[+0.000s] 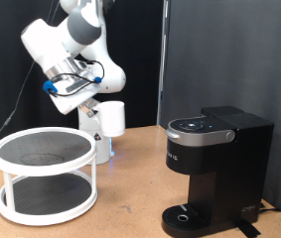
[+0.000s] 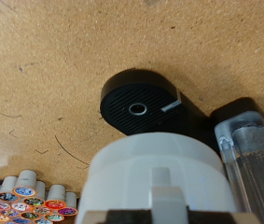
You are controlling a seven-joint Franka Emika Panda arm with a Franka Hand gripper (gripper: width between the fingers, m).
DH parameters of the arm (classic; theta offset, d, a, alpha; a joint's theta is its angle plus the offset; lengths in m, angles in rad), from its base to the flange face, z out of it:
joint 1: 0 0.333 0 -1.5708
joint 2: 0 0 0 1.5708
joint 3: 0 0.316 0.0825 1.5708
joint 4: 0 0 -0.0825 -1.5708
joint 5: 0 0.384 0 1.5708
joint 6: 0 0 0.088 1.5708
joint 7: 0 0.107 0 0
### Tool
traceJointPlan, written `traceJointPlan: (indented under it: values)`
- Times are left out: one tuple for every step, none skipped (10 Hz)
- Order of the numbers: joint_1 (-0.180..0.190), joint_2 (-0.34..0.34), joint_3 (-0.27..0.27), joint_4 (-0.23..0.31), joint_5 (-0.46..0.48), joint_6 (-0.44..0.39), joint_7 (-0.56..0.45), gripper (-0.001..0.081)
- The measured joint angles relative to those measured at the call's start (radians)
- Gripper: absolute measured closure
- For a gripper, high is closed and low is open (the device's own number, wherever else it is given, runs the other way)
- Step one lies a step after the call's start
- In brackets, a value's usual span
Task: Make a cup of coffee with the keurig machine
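In the exterior view, my gripper [image 1: 97, 109] is shut on the white cup [image 1: 111, 117] and holds it in the air, left of the black keurig machine [image 1: 215, 159] and well above the table. The machine's lid is down and its drip base [image 1: 193, 215] is bare. In the wrist view the cup [image 2: 159, 168] fills the lower middle, with my fingers [image 2: 166, 198] gripping its handle. Beyond it lie the machine's round drip base [image 2: 139, 107] and its clear water tank [image 2: 253, 154].
A white two-tier round rack [image 1: 46, 174] stands at the exterior view's left on the wooden table [image 1: 130, 203]. Several coffee pods with coloured tops [image 2: 29, 198] sit in a cluster beside the cup in the wrist view. A black curtain hangs behind.
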Motion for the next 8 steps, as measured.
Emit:
traceJointPlan:
  values:
    - [0.020,0.021,0.016,0.004,0.022,0.027,0.000,0.0805]
    - [0.037,0.040,0.030,0.005,0.046,0.060,0.000,0.0805]
    - [0.052,0.057,0.040,0.008,0.061,0.079,0.000,0.0805]
    - [0.058,0.074,0.042,0.017,0.065,0.083,0.000,0.0805]
    - [0.058,0.074,0.042,0.016,0.065,0.083,-0.001,0.0805]
    - [0.058,0.074,0.040,0.016,0.065,0.073,-0.002,0.0805]
    - [0.058,0.077,0.041,0.016,0.063,0.071,-0.001,0.0805]
    - [0.057,0.088,0.047,0.016,0.058,0.078,0.009,0.0805]
